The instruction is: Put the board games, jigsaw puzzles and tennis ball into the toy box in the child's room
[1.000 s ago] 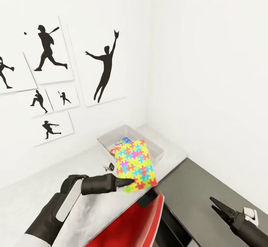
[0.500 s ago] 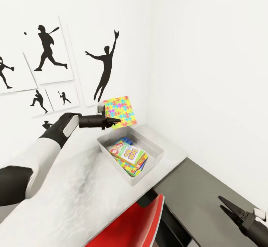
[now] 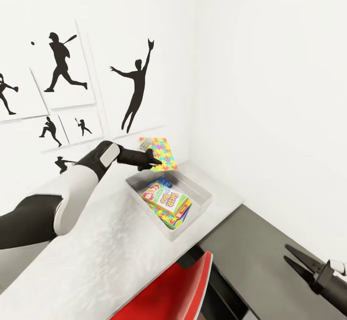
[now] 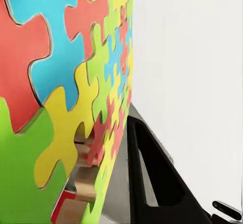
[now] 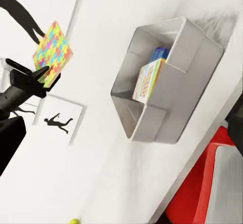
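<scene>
Head view: pale table (image 3: pixel 96 252) meets white corner walls (image 3: pixel 250 93).

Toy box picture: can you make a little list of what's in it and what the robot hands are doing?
toy box: on the table, by the corner
inside: SKIP BO game on top, other flat toys under it
left gripper: holding jigsaw puzzle above the box's back edge
right gripper: open, empty
tennis ball: on the table
</scene>
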`<state>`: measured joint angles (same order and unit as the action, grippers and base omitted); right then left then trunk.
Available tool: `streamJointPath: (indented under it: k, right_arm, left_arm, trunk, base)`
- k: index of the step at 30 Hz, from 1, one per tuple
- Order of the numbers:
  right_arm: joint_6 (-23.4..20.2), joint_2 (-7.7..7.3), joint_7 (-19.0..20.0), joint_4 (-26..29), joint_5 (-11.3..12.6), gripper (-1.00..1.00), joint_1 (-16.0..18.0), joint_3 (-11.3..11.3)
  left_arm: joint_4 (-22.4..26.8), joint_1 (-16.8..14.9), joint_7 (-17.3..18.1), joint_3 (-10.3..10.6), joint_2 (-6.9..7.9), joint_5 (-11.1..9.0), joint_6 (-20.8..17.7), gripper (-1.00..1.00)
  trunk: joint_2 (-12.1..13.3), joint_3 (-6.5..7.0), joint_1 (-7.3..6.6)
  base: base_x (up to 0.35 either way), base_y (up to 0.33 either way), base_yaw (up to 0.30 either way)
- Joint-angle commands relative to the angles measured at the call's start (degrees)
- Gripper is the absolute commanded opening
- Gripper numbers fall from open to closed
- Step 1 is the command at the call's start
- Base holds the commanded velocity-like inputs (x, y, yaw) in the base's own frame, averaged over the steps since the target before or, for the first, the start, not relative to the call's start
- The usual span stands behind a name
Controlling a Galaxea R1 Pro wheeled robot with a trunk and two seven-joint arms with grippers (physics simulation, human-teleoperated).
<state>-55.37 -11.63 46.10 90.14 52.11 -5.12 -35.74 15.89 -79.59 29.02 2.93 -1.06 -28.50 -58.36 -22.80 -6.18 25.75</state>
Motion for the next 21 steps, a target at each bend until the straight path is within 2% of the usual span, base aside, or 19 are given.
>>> streamJointPath:
  k: [1, 3, 6, 10, 13, 16, 18, 21]
  right_arm:
    - [-0.98, -0.06, 0.15, 0.04, -0.03, 1.0, 0.33, -0.15]
    - [-2.34, -0.15, 0.19, 0.04, -0.06, 1.0, 0.67, -0.49]
    - [-3.67, -0.21, 0.23, 0.04, -0.05, 1.0, 0.84, -1.34]
    - [-4.63, -0.29, 0.5, 0.04, 0.03, 1.0, 0.87, -3.3]
    - [-4.63, -0.31, 0.98, 0.04, 0.08, 1.0, 0.65, -4.56]
    - [-4.63, -0.42, 1.72, 0.04, 0.1, 1.0, 0.57, -4.91]
    - [-4.63, -0.53, 2.07, 0.04, 0.11, 1.0, 0.55, -5.0]
    - [-4.63, -0.57, 2.19, 0.04, 0.1, 1.0, 0.5, -5.03]
  left_arm:
    - [-0.94, -0.07, -0.76, -1.42, -0.11, 0.12, 0.74, -1.0]
    - [-3.12, -0.05, -2.09, -4.07, -0.35, 0.07, 3.18, -1.0]
    - [-7.39, 0.0, -2.77, -5.76, -0.57, -0.01, 7.0, -1.0]
    - [-9.76, 0.55, -2.97, -6.35, -1.11, -0.18, 11.07, -1.0]
    - [-10.16, 2.13, -3.0, -6.78, -3.56, -0.23, 14.06, -1.0]
    - [-10.23, 4.05, -2.86, -7.15, -5.12, -0.57, 15.74, -1.0]
    - [-10.25, 5.49, -2.72, -7.27, -6.02, -1.5, 16.97, -1.0]
    - [-10.26, 7.11, -2.65, -7.28, -6.46, -3.12, 19.56, -1.0]
  trunk:
    - [-0.12, -0.11, 0.03]
    - [-0.12, -0.11, 0.03]
    - [-0.12, -0.11, 0.03]
    - [-0.12, -0.11, 0.03]
    - [-0.12, -0.11, 0.03]
    - [-0.12, -0.11, 0.03]
    - [-0.12, -0.11, 0.03]
    - [-0.12, -0.11, 0.03]
  base:
    - [0.0, 0.0, 0.0]
    - [0.0, 0.0, 0.0]
    - [0.0, 0.0, 0.0]
    - [0.0, 0.0, 0.0]
    - [0.0, 0.0, 0.0]
    - [0.0, 0.0, 0.0]
    - [0.0, 0.0, 0.0]
    - [0.0, 0.0, 0.0]
